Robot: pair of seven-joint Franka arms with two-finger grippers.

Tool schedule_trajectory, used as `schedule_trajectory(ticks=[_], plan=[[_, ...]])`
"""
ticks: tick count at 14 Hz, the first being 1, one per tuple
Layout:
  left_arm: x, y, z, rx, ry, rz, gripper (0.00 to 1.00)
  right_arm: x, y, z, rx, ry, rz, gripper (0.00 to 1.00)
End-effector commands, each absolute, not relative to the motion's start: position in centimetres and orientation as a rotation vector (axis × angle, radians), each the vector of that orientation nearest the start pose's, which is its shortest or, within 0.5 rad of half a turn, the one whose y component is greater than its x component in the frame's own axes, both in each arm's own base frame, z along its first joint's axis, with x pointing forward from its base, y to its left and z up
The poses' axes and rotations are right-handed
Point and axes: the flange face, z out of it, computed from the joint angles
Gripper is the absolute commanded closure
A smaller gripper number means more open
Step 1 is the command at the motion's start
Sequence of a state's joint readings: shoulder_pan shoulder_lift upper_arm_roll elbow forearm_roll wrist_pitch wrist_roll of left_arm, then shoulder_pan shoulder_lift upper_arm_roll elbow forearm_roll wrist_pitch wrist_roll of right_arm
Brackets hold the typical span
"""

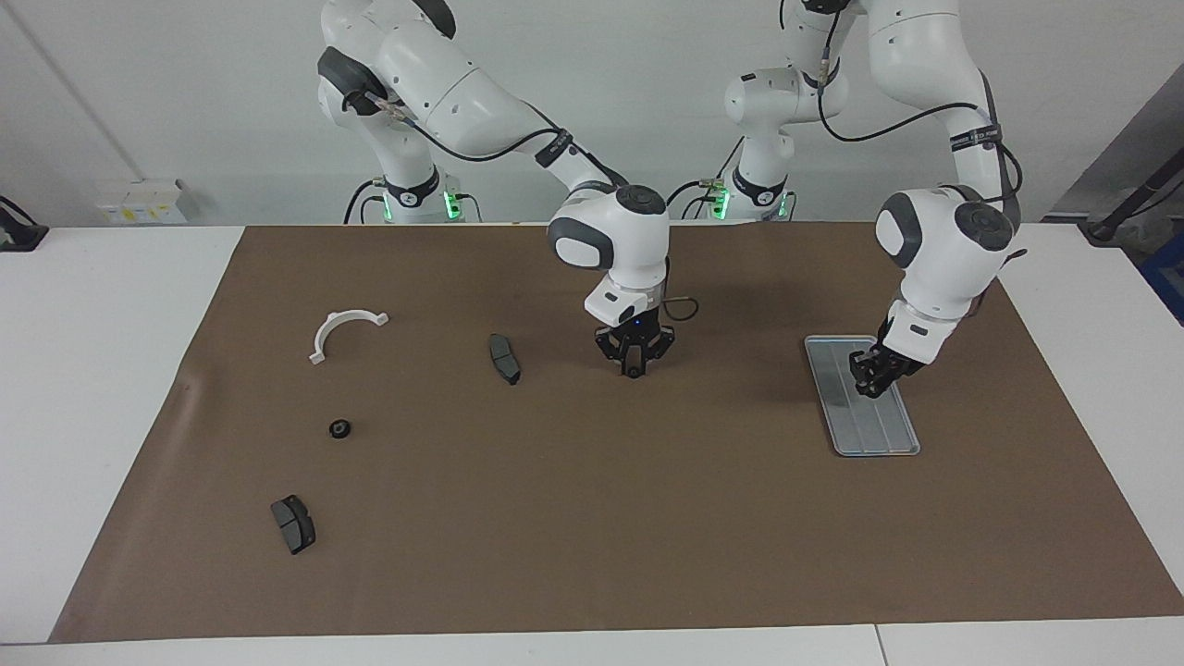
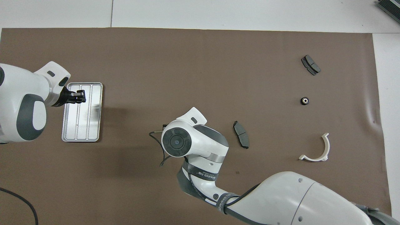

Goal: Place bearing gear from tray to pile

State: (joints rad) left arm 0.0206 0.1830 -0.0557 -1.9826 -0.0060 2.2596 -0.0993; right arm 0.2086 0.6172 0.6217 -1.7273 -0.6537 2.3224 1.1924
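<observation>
The silver grooved tray (image 1: 879, 435) (image 2: 90, 131) lies at the left arm's end of the brown mat, and nothing shows on its bare surface. My left gripper (image 1: 871, 381) (image 2: 79, 96) hangs just above it, shut on a small dark bearing gear. At the middle of the mat my right gripper (image 1: 634, 368) points straight down, its fingertips part open around another small black gear (image 1: 634, 373) that rests on the mat. In the overhead view the right wrist hides this. The pile lies toward the right arm's end: a black gear (image 1: 339, 428) (image 2: 304, 100), a white half-ring bracket (image 1: 344, 331) (image 2: 318, 150) and brake pads.
One dark brake pad (image 1: 504, 358) (image 2: 241, 139) lies beside the right gripper, toward the pile. Another brake pad (image 1: 293, 524) (image 2: 310, 64) lies farthest from the robots. A cable loop (image 1: 683, 310) hangs off the right wrist. White table borders the mat (image 1: 592, 536).
</observation>
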Motion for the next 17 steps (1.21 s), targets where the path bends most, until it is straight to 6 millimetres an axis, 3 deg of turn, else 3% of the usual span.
schedule_trajectory(ticks=[1, 4, 7, 8, 10, 12, 14, 16, 17], plan=[[60.8, -5.0, 39.4, -3.160, -0.167, -0.127, 1.00, 49.7, 46.2, 28.7, -3.090, 0.079, -0.335, 0.65], [60.7, -7.4, 39.8, -3.163, -0.202, -0.135, 1.00, 49.5, 46.1, 28.4, -3.095, 0.074, -0.330, 0.65], [60.6, -8.4, 39.8, -3.166, -0.218, -0.136, 1.00, 49.2, 46.1, 28.0, -3.101, 0.062, -0.326, 0.65], [60.6, -8.4, 39.8, -3.166, -0.218, -0.136, 1.00, 49.3, 46.0, 27.9, -3.104, 0.059, -0.331, 0.73], [60.6, -8.5, 39.8, -3.166, -0.216, -0.136, 1.00, 49.3, 45.9, 28.0, -3.107, 0.061, -0.333, 1.00], [60.6, -8.5, 39.8, -3.166, -0.216, -0.136, 1.00, 49.4, 45.9, 28.2, -3.115, 0.069, -0.335, 1.00], [60.6, -8.5, 39.9, -3.166, -0.216, -0.138, 1.00, 50.7, 45.5, 30.0, -3.129, 0.117, -0.358, 1.00], [60.5, -9.0, 39.9, -3.167, -0.221, -0.138, 1.00, 51.7, 43.9, 33.9, -3.130, 0.166, -0.413, 1.00], [60.3, -10.3, 39.9, -3.169, -0.211, -0.141, 1.00, 52.5, 42.6, 35.6, -3.119, 0.219, -0.412, 1.00]])
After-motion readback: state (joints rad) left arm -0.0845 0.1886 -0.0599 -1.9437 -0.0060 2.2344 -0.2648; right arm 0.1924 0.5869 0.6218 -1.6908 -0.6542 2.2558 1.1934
